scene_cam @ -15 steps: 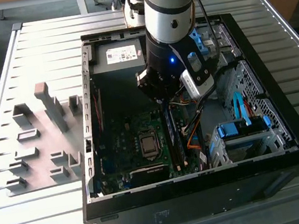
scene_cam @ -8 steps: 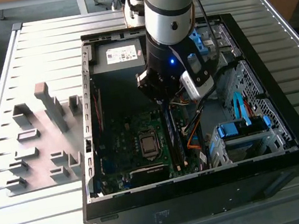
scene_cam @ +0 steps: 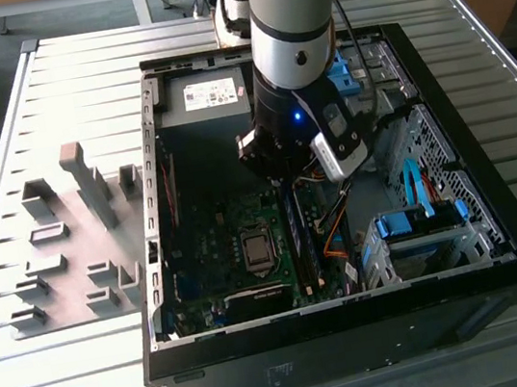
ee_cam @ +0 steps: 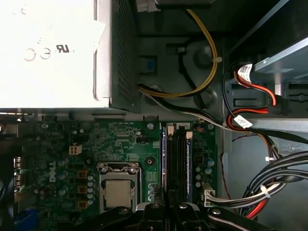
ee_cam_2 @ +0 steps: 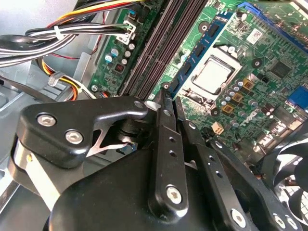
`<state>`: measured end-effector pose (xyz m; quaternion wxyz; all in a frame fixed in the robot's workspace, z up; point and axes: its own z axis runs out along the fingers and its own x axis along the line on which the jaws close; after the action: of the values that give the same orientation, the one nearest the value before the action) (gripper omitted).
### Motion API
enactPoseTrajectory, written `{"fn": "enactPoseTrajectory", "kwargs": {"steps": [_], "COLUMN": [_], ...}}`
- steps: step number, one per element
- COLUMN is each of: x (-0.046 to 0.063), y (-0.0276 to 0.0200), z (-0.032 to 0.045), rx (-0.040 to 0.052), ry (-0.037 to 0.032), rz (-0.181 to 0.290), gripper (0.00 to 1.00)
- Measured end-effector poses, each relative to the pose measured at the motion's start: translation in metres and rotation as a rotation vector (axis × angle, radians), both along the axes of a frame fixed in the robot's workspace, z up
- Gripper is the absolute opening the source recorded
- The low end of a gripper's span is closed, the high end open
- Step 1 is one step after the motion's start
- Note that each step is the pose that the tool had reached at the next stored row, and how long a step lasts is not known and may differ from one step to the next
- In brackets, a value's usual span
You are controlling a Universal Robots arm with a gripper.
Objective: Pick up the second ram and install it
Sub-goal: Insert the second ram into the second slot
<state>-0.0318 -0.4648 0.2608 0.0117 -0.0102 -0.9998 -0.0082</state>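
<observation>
The pincer (scene_cam: 286, 182) hangs on the arm inside the open computer box (scene_cam: 358, 339), low over the green board (scene_cam: 199, 251). I cannot tell if the pincer is clenched or let go. In both wrist views the pincer (ee_cam_2: 168, 96) (ee_cam: 168, 207) sits right over the long black slots (ee_cam_2: 159, 53) (ee_cam: 177, 159). In the exterior view a long, thin ram stick (scene_cam: 297, 241) stands on its edge in those slots. It is just past the pincer, toward 6 o'clock. It looks dark, and I cannot tell if it is pushed all the way in. Near the stick, at its 9 o'clock, is the square silver chip holder (scene_cam: 258, 249) (ee_cam_2: 214, 77) (ee_cam: 118, 190). At 11 o'clock from the pincer is the big grey power box (scene_cam: 201, 100) (ee_cam: 48, 48), up against the far wall. A bunch of wires (ee_cam_2: 72, 33) runs beside the slots, and a yellow wire (ee_cam: 204, 62) loops near the power box. At 4 o'clock from the pincer are chunky light-blue plastic holders (scene_cam: 414, 224) in a metal cage. The computer box lies on a grey table with ridges (scene_cam: 34, 383). Well off at 9 o'clock, a flat grey tray (scene_cam: 80, 239) holds small blocks that stick up.
</observation>
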Motion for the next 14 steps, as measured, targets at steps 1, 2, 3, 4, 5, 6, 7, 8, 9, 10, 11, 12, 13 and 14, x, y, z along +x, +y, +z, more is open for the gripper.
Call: {"fn": "enactPoseTrajectory", "kwargs": {"steps": [1, 2, 3, 4, 5, 6, 7, 8, 9, 10, 11, 12, 13, 14], "x": [0.0000, 0.0000, 0.0000, 0.0000, 0.0000, 0.0000, 0.0000, 0.0000, 0.0000, 0.0000, 0.0000, 0.0000, 0.0000, 0.0000], "y": [0.0000, 0.0000, 0.0000, 0.0000, 0.0000, 0.0000, 0.0000, 0.0000, 0.0000, 0.0000, 0.0000, 0.0000, 0.0000, 0.0000], "z": [0.0000, 0.0000, 0.0000, -0.0002, -0.0003, -0.0003, -0.0003, -0.0003, -0.0003, -0.0003, -0.0003, -0.0004, -0.0004, -0.0004], "rx": [-0.0002, -0.0002, -0.0002, 0.0001, 0.0000, 0.0000, 0.0000, 0.0000, 0.0001, 0.0000, 0.0001, 0.0001, 0.0001, 0.0001], "ry": [0.0001, 0.0001, 0.0001, 0.0000, 0.0000, 0.0000, 0.0000, 0.0000, 0.0000, 0.0000, 0.0000, 0.0000, 0.0000, 0.0000], "rz": [0.000, 0.000, 0.000, 0.000, 0.000, 0.000, 0.000, 0.000, 0.000, 0.000, 0.000, 0.000, 0.000, 0.000], "gripper": [0.14, 0.14, 0.14, 0.14, 0.14, 0.14, 0.14, 0.14, 0.14, 0.14, 0.14, 0.14, 0.14, 0.14]}}
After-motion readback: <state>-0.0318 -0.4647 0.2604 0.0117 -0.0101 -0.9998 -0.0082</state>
